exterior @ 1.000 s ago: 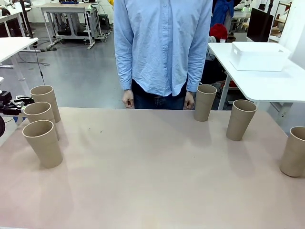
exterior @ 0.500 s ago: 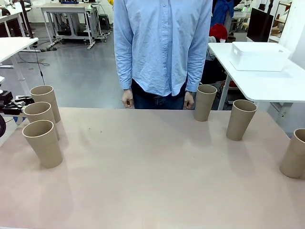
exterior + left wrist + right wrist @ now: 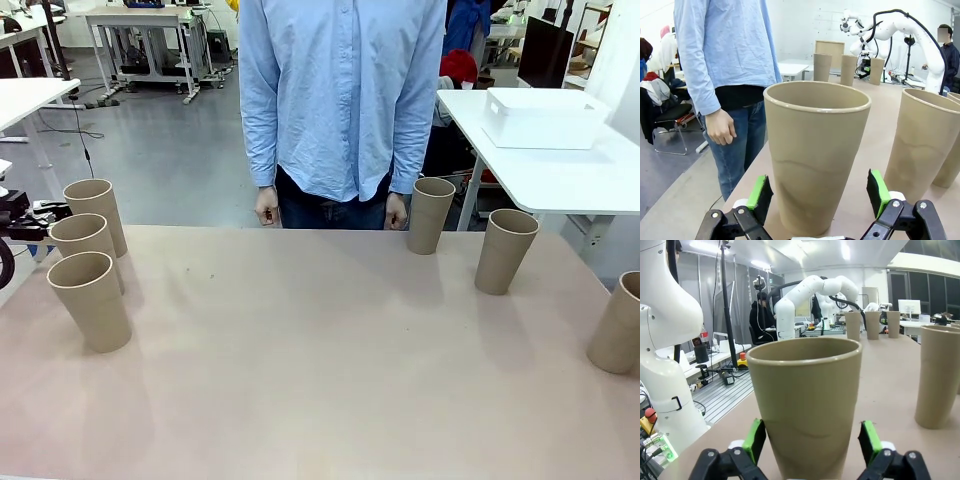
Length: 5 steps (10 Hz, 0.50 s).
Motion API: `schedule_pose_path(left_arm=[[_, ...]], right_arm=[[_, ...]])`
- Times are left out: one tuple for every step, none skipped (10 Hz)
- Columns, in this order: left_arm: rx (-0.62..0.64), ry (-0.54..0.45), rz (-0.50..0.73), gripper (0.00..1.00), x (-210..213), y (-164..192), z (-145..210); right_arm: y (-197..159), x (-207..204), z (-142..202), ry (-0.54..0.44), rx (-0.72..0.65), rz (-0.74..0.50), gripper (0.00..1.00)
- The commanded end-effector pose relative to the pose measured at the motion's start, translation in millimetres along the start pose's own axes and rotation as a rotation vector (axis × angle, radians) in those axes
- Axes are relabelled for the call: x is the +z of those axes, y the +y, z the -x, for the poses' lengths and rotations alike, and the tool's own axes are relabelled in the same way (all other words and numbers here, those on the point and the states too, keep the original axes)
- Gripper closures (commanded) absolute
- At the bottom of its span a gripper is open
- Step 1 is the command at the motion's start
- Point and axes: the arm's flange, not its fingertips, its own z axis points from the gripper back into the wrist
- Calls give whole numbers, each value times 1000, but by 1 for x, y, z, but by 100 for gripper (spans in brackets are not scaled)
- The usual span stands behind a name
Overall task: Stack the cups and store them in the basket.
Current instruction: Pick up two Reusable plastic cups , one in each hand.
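Our left gripper [image 3: 818, 192] is released, fingers spread either side of a left cup [image 3: 816, 150] whose base is hidden from us. The basket [image 3: 545, 118] sits on a separate table, far right. Our right gripper [image 3: 811, 440], likewise spread, flanks the right cup [image 3: 805, 390], which the front view's edge cuts off.

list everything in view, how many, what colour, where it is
cups: six, tan-brown, upright on the table, three at its left end, three at its right end
basket: one, white, on a white side table at far right
table: one, pale pinkish beige, bears the cups
person: one, light blue shirt, stands at the far edge
left gripper: black, green pads, open, astride a cup
right gripper: black, green pads, open, astride a cup
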Motion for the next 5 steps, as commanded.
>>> schedule_pose_path(left_arm=[[-11, -39, -12, 0, -11, -8, -8], [-11, -39, -10, 0, -15, -9, -7], [-9, -35, -1, 0, -19, -10, -6], [-8, -34, 1, 0, -22, -11, -4], [-9, -33, 1, 0, -23, -11, -2]], right_arm=[[2, -4, -3, -3, 34, -17, 0], [3, -6, -4, -5, 33, -17, 0], [3, -7, -5, -7, 34, -20, 0], [5, -10, -4, -10, 34, -21, 0], [5, -12, -5, -10, 34, -24, 0]])
